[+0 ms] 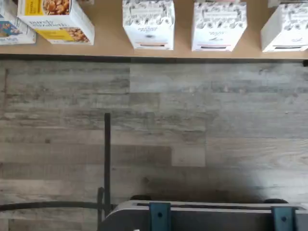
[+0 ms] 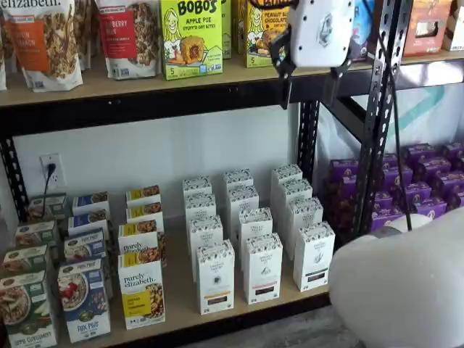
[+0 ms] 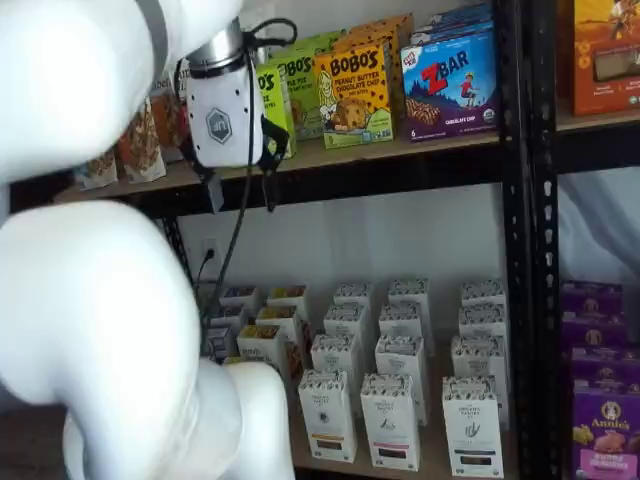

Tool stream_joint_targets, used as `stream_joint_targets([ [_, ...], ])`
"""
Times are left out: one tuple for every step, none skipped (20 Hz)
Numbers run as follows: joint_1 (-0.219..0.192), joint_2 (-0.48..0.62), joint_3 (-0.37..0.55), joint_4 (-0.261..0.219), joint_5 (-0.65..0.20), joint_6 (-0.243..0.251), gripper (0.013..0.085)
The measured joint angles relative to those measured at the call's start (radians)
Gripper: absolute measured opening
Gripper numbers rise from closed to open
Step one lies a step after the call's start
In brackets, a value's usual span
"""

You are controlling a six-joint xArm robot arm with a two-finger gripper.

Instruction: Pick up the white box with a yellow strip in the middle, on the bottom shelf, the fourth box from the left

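Note:
The white box stands at the front of the bottom shelf, right of a purely elizabeth box. It also shows in the other shelf view, white box, and from above in the wrist view, white box, near the board's front edge. It has a speckled top and a dull band low on its front. More white cartons stand behind and to its right. My gripper hangs high up, level with the upper shelf's edge. In both shelf views its black fingers show a plain gap, gripper open and empty.
Bobo's boxes and granola bags fill the upper shelf. A black rack upright separates purple boxes at the right. My white arm bulks in the foreground. The wrist view shows grey plank floor and the dark mount.

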Motion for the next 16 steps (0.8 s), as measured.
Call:
stream_joint_targets([
  [0.011,0.007,0.013,0.003,-0.018,0.010,0.0850],
  [0.023,0.014,0.025,0.001,-0.034,0.020,0.0850],
  [0.035,0.019,0.035,-0.002,-0.048,0.031,0.0850],
  [0.048,0.026,0.049,-0.005,-0.068,0.043,0.0850],
  [0.059,0.031,0.063,-0.005,-0.088,0.053,0.0850],
  [0.067,0.035,0.075,-0.005,-0.105,0.060,0.0850],
  [0.075,0.038,0.088,-0.008,-0.123,0.068,0.0850],
  [0.085,0.040,0.103,-0.010,-0.148,0.077,0.0850],
  [0.092,0.043,0.113,-0.013,-0.164,0.083,0.0850],
  [0.101,0.047,0.123,-0.019,-0.181,0.091,0.0850],
  [0.110,0.051,0.133,-0.026,-0.198,0.100,0.0850],
  [0.116,0.053,0.144,-0.029,-0.217,0.106,0.0850],
  [0.122,0.054,0.156,-0.031,-0.239,0.111,0.0850],
  [0.130,0.054,0.173,-0.038,-0.269,0.119,0.0850],
  [0.138,0.054,0.186,-0.046,-0.294,0.127,0.0850],
  [0.143,0.055,0.196,-0.053,-0.313,0.133,0.0850],
])
